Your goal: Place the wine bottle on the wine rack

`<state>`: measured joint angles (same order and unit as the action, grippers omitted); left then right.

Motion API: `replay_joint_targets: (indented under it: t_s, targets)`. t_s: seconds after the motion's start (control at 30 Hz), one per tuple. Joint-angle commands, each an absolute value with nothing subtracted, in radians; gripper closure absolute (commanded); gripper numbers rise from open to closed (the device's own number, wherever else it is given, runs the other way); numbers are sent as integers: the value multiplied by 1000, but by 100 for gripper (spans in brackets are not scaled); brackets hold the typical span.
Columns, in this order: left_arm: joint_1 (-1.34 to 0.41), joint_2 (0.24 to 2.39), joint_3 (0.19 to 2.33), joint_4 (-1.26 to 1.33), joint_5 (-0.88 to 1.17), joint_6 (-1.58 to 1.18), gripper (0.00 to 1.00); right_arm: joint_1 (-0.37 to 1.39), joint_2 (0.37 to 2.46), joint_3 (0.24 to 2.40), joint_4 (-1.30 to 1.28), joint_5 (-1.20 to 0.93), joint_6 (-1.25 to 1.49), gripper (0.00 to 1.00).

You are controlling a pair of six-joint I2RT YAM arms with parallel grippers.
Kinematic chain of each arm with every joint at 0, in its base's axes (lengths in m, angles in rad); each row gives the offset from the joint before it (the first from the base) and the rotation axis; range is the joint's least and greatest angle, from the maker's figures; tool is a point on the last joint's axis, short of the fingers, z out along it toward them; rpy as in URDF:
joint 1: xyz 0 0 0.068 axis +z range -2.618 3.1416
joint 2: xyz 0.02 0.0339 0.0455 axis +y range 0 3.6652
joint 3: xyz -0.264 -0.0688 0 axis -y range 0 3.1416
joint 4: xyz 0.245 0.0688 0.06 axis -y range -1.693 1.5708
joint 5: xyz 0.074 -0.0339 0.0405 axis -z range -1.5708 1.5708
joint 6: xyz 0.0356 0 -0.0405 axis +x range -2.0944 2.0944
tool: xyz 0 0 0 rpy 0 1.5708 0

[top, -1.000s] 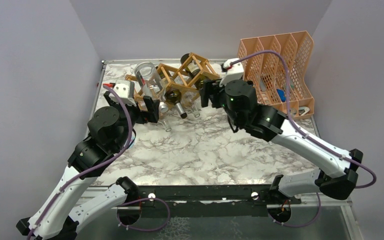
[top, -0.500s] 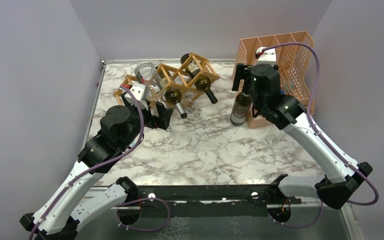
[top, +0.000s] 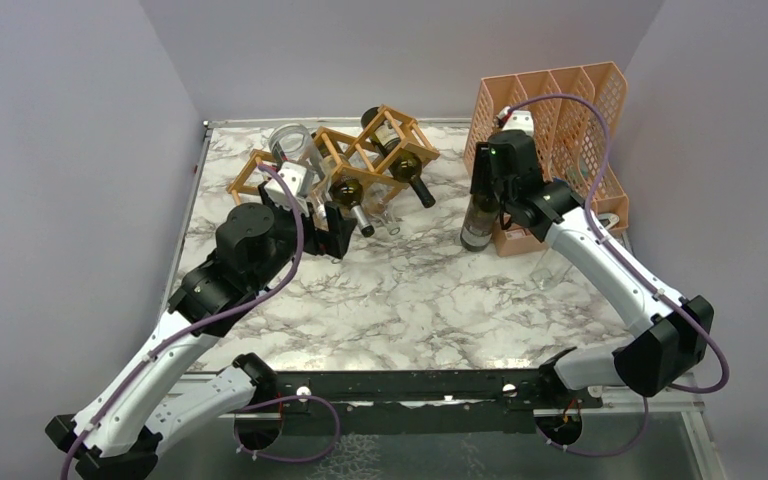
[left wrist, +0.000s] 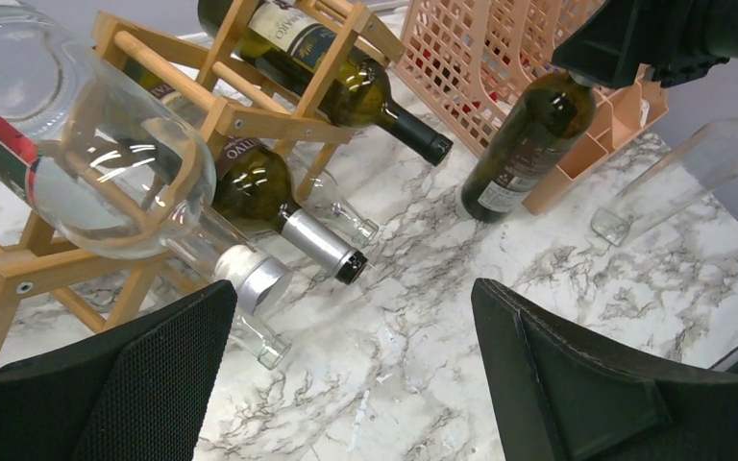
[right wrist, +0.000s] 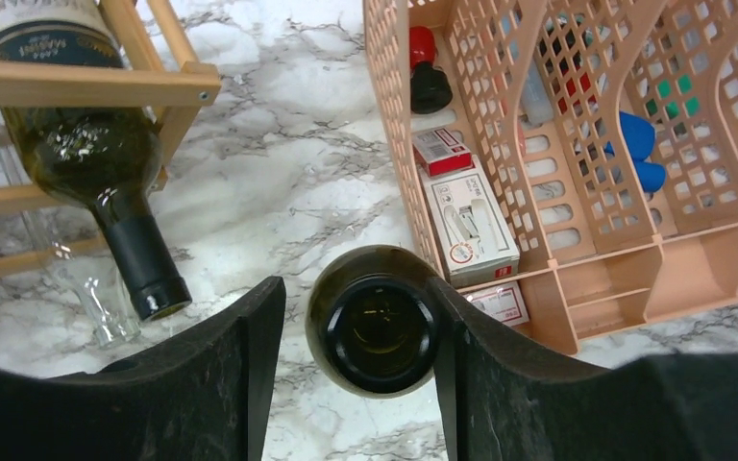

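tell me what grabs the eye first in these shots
A wooden wine rack at the far left of the marble table, with bottles lying in its cells. Then a dark wine bottle standing upright beside the peach file holder, the right tool straddling its neck from above.

**Rack rear left, file holder rear right, one bottle upright between them**

On the white marble-patterned counter [top: 410, 300], the light-brown wooden lattice wine rack [left wrist: 255, 120] sits at the rear left. Several glass bottles [left wrist: 336, 82] lie in its cells, necks pointing front-right. The peach perforated plastic file holder [top: 550, 110] stands at the rear right. The dark-green glass wine bottle [top: 479, 215] stands upright just beside the holder's front-left corner, well apart from the rack. Its top is between the fingers of the right end effector [right wrist: 357, 288]. A clear glass bottle [left wrist: 677, 178] stands upright on the counter before the holder. The left end effector [left wrist: 353, 286] sits before the rack.
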<state>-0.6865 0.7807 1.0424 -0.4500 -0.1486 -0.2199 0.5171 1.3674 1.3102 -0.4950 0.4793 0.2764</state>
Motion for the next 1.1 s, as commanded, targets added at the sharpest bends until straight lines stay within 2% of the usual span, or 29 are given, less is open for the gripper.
replay_joint_targets:
  t_s: [0.0, 0.2, 0.33, 0.4, 0.83, 1.07]
  targets:
    - [-683, 807, 1048, -418, -63, -216, 1, 479, 1366, 1294, -479, 443, 307, 48]
    - [-683, 839, 1062, -386, 13, -222, 1, 474, 1315, 1265, -452, 406, 282, 79]
    - [-683, 871, 1094, -362, 105, -233, 1, 474, 1254, 1267, -448, 327, 255, 95]
    - [-683, 888, 1096, -331, 168, -246, 1, 473, 1221, 1274, -459, 258, 235, 99]
    - [-696, 1054, 969, -29, 491, -381, 2, 473, 1088, 1362, -590, -210, 206, 99]
    - [-764, 1122, 874, 151, 471, -342, 2, 474, 1084, 1415, -682, -282, 239, 99]
